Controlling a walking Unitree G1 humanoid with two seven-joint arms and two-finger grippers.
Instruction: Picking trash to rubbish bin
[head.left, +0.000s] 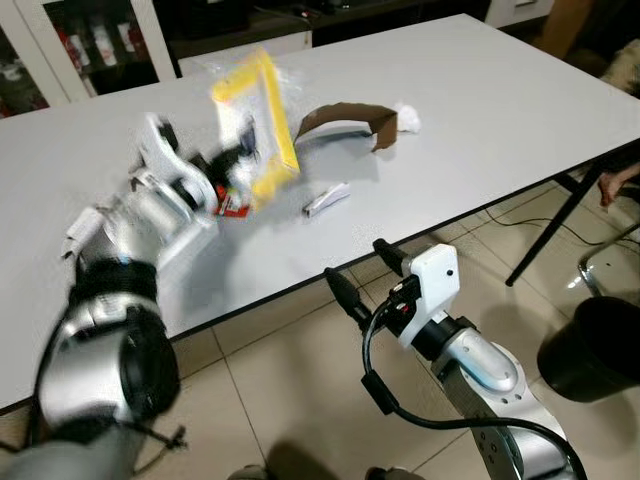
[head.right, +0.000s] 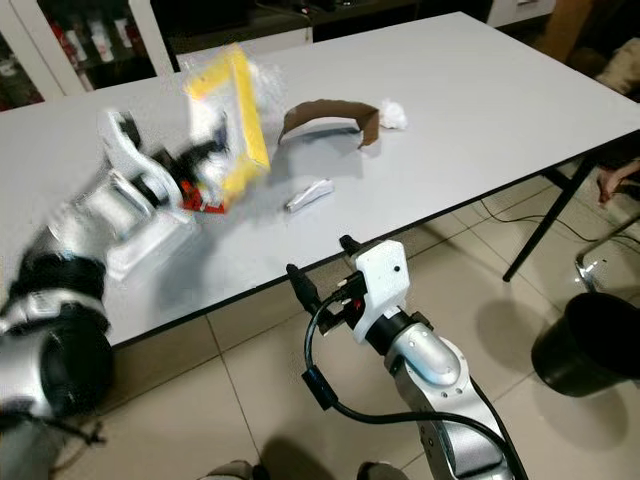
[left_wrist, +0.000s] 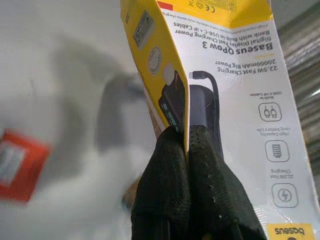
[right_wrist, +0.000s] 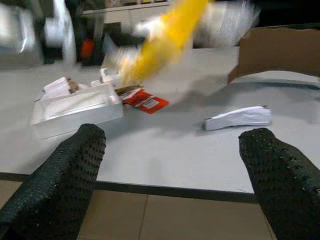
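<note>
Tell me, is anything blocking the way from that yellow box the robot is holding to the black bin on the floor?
The left tool holds the yellow box above the table. The black bin stands on the floor in front of the table's near edge, at right; the table leg and right arm lie between.

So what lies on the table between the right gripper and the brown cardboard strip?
In the right wrist view, a small white wrapper lies on the table between the open right gripper and the cardboard strip.

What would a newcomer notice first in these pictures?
First, the yellow box, lifted above the white table by the left gripper, whose jaws pinch its edge. Next, the right gripper with open jaws at the table's near edge, and the black bin on the floor at right.
</note>
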